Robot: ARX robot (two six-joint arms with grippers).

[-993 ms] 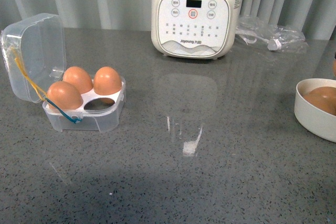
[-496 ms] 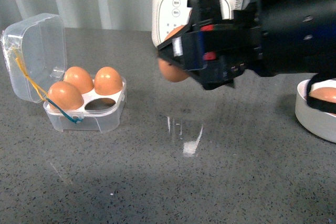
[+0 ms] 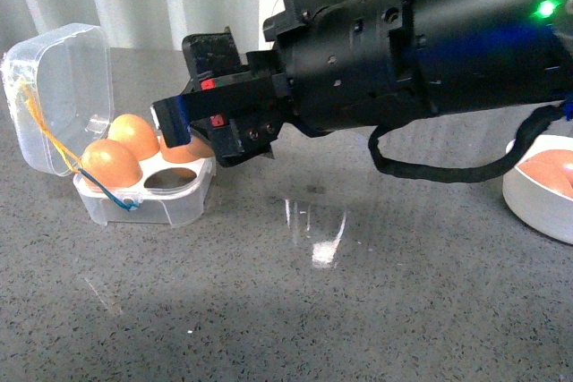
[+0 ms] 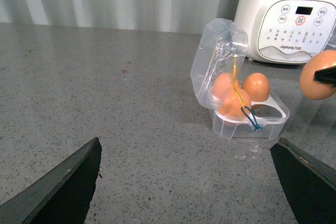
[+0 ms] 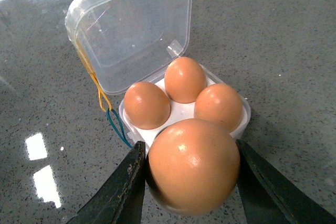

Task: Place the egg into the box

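The left gripper (image 4: 184, 187) has its fingers spread wide with nothing between them, on the near side of the box (image 3: 148, 199). The box's clear domed lid (image 3: 63, 87) stands open on the box's left, with yellow and blue cords (image 3: 49, 140) hanging at the hinge. Three brown eggs (image 3: 109, 160) fill three of the box's hollows; the front right hollow (image 3: 166, 178) is vacant. Just off the box's right edge, the right gripper (image 5: 191, 182) is clamped on the egg (image 5: 193, 165), which hangs in the air clear of the box. A white Joyoung appliance (image 4: 289, 19) stands behind the box. Well right of the box sits a round white bowl (image 3: 528, 194) holding more brown eggs.
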